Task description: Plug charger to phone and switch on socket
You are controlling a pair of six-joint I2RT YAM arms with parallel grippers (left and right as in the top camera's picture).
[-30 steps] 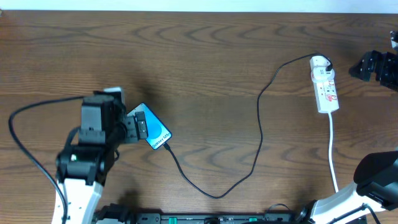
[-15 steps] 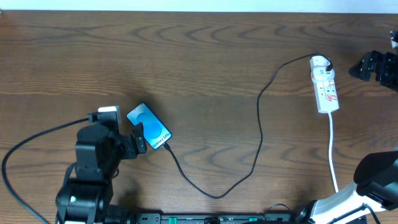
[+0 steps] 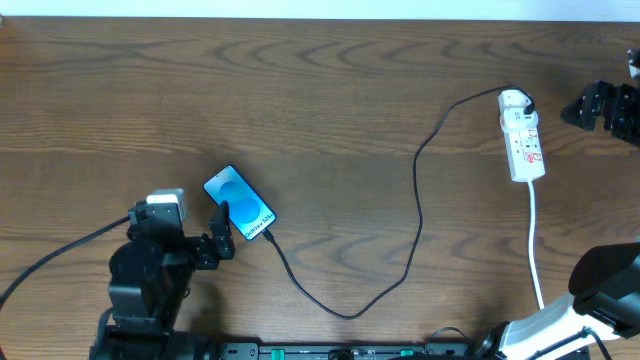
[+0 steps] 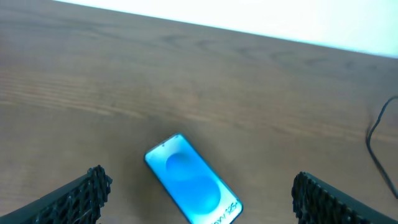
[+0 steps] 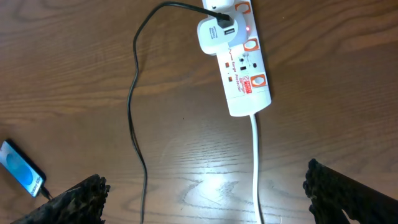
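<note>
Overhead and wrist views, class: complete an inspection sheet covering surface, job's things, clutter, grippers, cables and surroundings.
Surface: brown wooden table, grain visible.
Job's things: phone flat, screen lit blue; charger tip at its lower end; socket far right, white adapter plugged in.
Clutter: nothing seen.
Grippers: left gripper and right gripper both open, fingers empty.
Cables: charger loops from adapter to phone; white cord runs from socket toward near edge.
Surroundings: pale strip beyond far edge.

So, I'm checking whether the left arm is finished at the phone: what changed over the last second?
The left gripper drew back from the phone toward its own base, jaws open and holding nothing. The phone, the charger running to it and the socket stayed where they were.
</note>
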